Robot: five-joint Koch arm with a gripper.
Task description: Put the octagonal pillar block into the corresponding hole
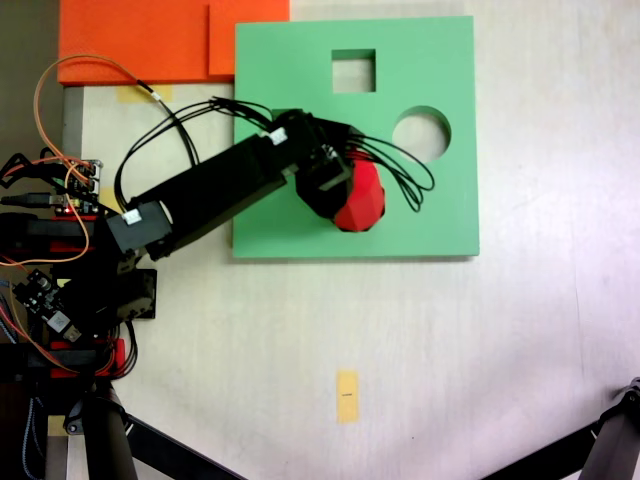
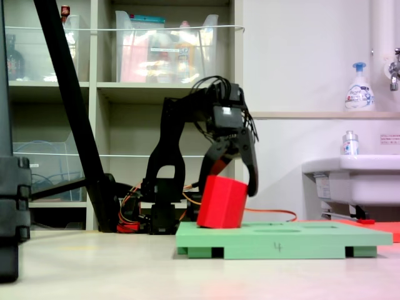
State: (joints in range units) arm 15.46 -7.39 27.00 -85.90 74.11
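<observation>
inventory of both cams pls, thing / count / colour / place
octagonal pillar block: 1, red, tilted on the green board, between the jaws
green board: 1, green, on the table, with a square cutout and a round cutout
orange foam sheets: orange, number unclear, top-left corner in a fixed view
yellow tape mark: 1, yellow, on the table below the board
soap bottle: 1, white with blue pump, on the ledge above the sink
shelving with clear bins: behind the arm
arm: 1, black, reaching over the board
gripper: 1, black, closed around the block
</observation>
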